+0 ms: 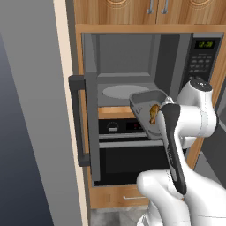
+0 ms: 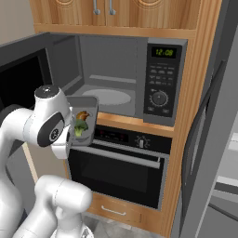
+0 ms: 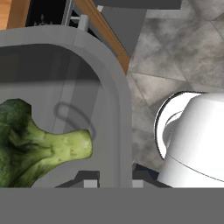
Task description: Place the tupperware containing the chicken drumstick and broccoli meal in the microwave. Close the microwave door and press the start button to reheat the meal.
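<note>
The microwave (image 1: 132, 57) stands open, and its turntable (image 1: 120, 91) is bare. The microwave door (image 1: 91, 106) is swung out to the left, seen edge-on with its dark bar handle (image 1: 78, 121). My gripper (image 3: 114, 177) is shut on the wall of the grey tupperware (image 1: 145, 107), which hangs tilted just in front of the cavity's lower right corner. Inside the container lie the chicken drumstick (image 2: 82, 115) and the broccoli (image 2: 81, 128). In the hand view the tupperware rim (image 3: 118, 109) runs between my fingertips, with the broccoli (image 3: 39, 148) beside it. The control panel (image 2: 160, 83) has a green display.
A black oven (image 2: 121, 167) with a horizontal silver handle sits directly under the microwave. Wooden cabinets (image 1: 132, 11) hang above. A tall grey fridge side (image 1: 31, 110) stands at the left. A grey tiled floor (image 3: 183, 52) lies below.
</note>
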